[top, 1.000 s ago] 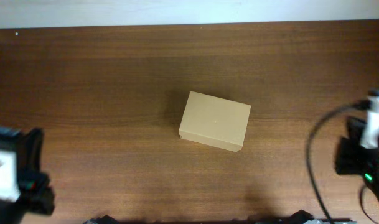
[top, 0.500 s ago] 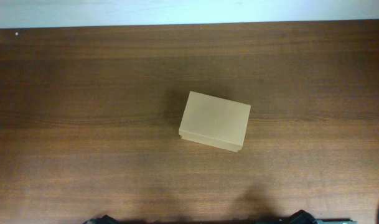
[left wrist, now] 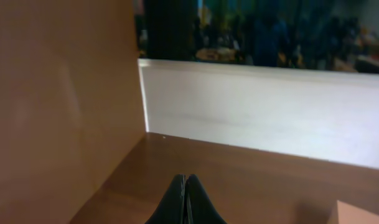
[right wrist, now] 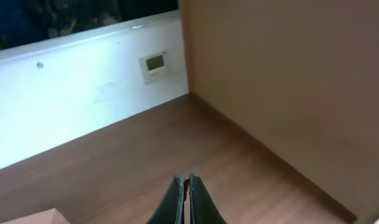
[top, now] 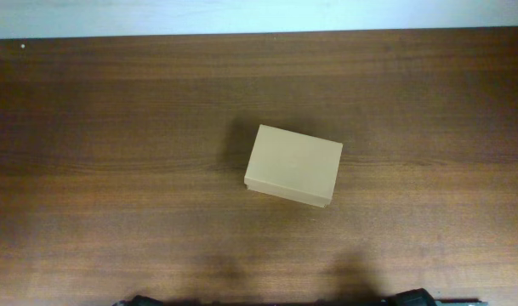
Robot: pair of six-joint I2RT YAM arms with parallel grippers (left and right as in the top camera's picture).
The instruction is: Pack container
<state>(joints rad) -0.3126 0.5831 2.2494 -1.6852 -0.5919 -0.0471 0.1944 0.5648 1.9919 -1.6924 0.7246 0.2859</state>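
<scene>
- Found the container [top: 293,166] near the middle of the worktop [top: 114,127], lid shut flat and long sides turned slightly off square to the worktop's edges.
- Saw it standing alone on the dark wood, well apart from both end effectors.
- Caught only a pale corner of it at the lower right of the left wrist view and at the lower left of the right wrist view.
- Noted the left end effector [left wrist: 185,182] fully closed, black fingers pressed together, gripping nothing, raised over the wood and aimed at the white back wall [left wrist: 270,112].
- Noted the right end effector [right wrist: 186,182] closed just as tight, also empty, pointing the same way.
- Saw a tan side panel [left wrist: 52,93] filling the left of the left wrist view, and a similar one on the right of the right wrist view.
- Spotted a small wall unit [right wrist: 154,63] with a little screen, fixed to the white wall near that right-hand panel.
</scene>
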